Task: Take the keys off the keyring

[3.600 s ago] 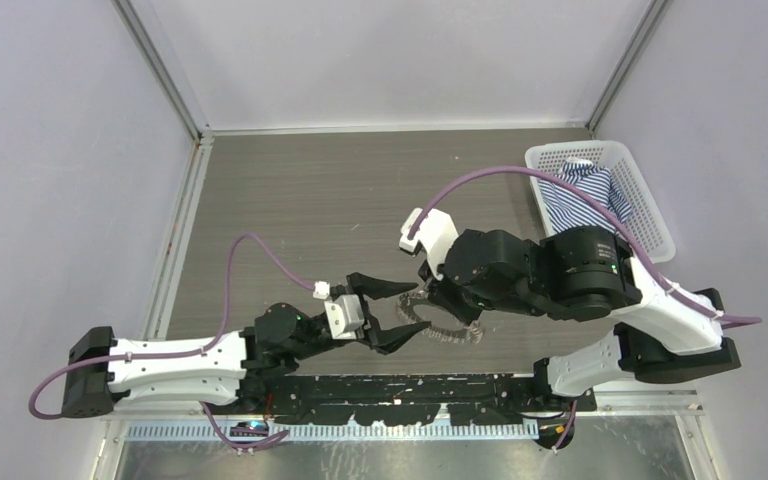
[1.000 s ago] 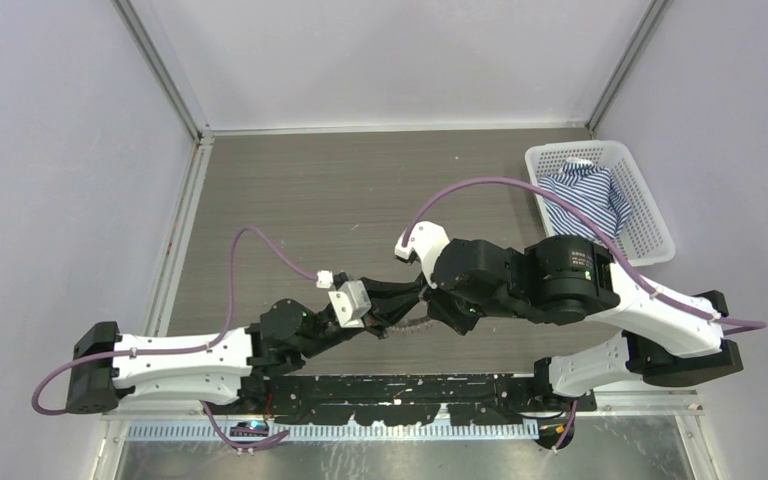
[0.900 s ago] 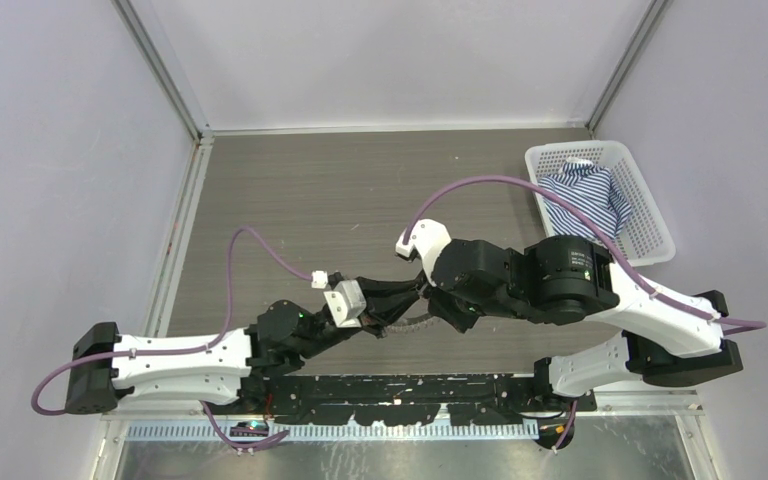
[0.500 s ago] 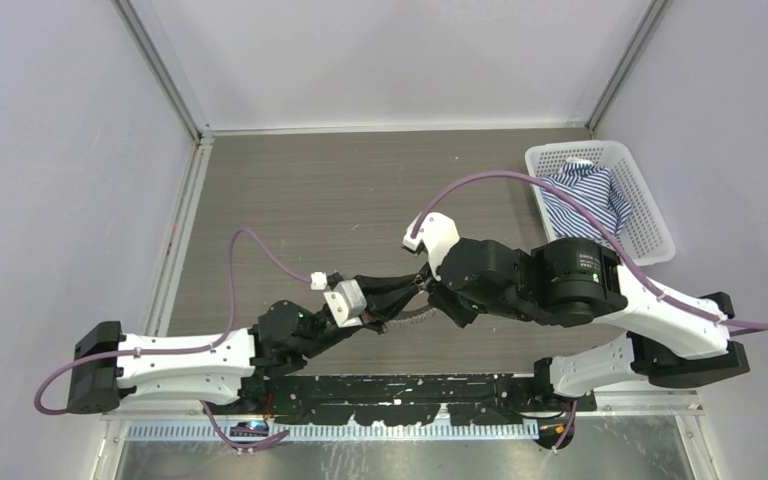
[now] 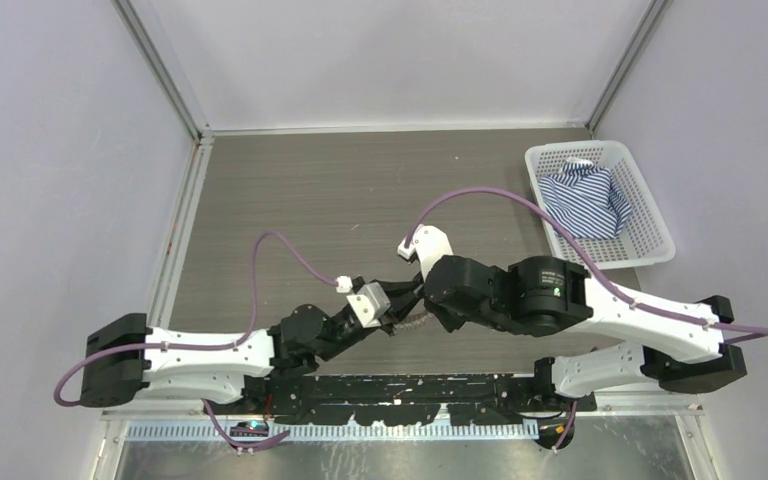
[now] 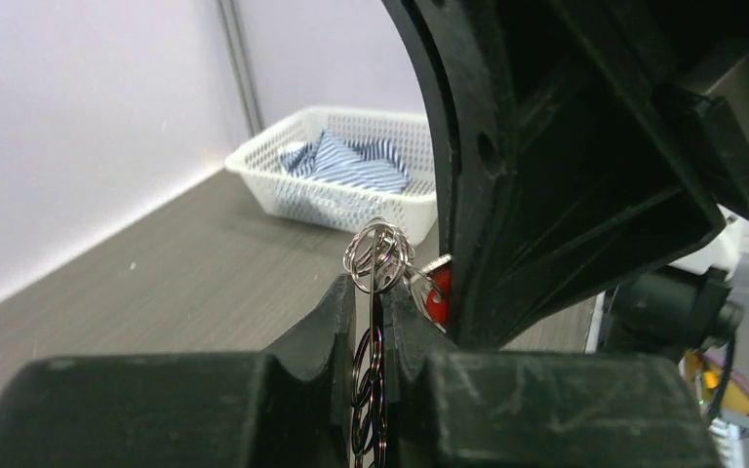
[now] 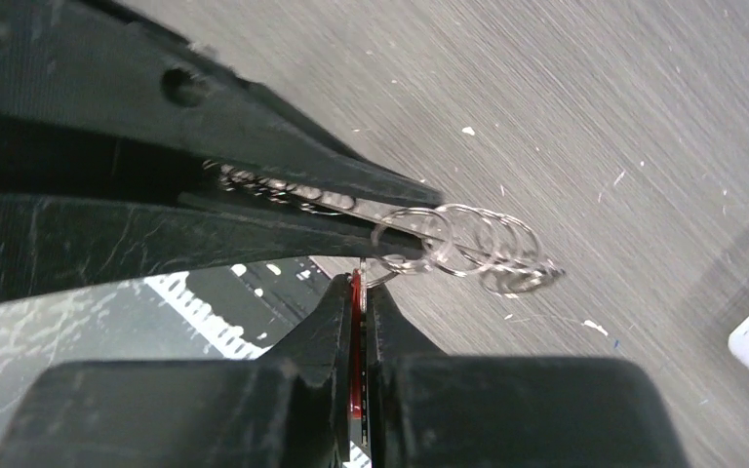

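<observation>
The keyring (image 6: 378, 255) is a bunch of thin silvery rings held well above the table, seen from above as a grey fringe (image 5: 415, 321) between the two arms. My left gripper (image 6: 378, 297) is shut on it, and dark rings hang down between its fingers. One of the keys, the red-headed one (image 7: 355, 331), is clamped edge-on in my shut right gripper (image 7: 360, 288). The rings (image 7: 458, 239) fan out past the left fingers (image 7: 254, 146). From above, the left gripper (image 5: 400, 305) and right gripper (image 5: 422, 300) meet tip to tip. The silvery keys are mostly hidden.
A white plastic basket (image 5: 535, 160) with a blue-striped cloth (image 5: 585, 195) in it stands at the back right, also behind the rings in the left wrist view (image 6: 254, 175). The arms' black base rail (image 5: 400, 395) runs along the near edge.
Both arms have shifted together: the left wrist slid right, and the right arm stretched lower. The left gripper has closed on the rings, and the right grip has held.
</observation>
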`<state>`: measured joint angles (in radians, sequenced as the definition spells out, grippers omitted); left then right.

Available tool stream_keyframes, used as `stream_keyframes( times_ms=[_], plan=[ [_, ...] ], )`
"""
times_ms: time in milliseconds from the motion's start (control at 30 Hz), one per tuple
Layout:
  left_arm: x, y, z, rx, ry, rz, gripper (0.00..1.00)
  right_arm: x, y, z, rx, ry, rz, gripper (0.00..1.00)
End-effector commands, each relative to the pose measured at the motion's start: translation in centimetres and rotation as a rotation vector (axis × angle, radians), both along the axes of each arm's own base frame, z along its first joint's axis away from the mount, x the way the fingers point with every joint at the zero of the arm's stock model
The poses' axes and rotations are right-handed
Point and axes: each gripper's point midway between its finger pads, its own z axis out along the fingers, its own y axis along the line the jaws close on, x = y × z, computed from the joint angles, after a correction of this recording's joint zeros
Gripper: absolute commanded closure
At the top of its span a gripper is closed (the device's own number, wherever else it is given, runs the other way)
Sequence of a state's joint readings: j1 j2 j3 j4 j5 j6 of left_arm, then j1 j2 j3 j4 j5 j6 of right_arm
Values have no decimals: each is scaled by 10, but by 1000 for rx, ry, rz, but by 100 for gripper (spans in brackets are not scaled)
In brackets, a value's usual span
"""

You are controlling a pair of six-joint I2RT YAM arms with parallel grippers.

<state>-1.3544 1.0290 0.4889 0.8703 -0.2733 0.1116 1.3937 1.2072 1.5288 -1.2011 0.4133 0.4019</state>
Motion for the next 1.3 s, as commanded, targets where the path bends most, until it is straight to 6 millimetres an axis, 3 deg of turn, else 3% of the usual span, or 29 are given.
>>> stream_keyframes(
  times_ms=[0,300,400,467,700,933,1000,1100,1267],
  plan=[
    [15,4,-9,-65,53,81,99,28,9,-1,185,-26,-159,92],
    [40,7,-121,-89,320,207,99,59,25,-93,224,9,-235,94],
    [45,5,-156,-62,407,246,99,68,35,-111,250,24,-246,95],
    [47,6,-169,-64,452,270,100,71,38,-121,248,35,-253,96],
    [65,33,-195,-101,533,455,100,73,46,-147,281,80,-268,96],
    [64,46,-227,-107,615,537,98,77,58,-178,305,115,-261,97],
    [62,47,-231,-100,625,530,83,79,62,-185,321,125,-257,97],
    [59,50,-237,-71,636,520,68,82,70,-192,346,135,-249,97],
    [51,55,-247,-9,680,506,61,83,81,-204,360,164,-231,98]
  ],
)
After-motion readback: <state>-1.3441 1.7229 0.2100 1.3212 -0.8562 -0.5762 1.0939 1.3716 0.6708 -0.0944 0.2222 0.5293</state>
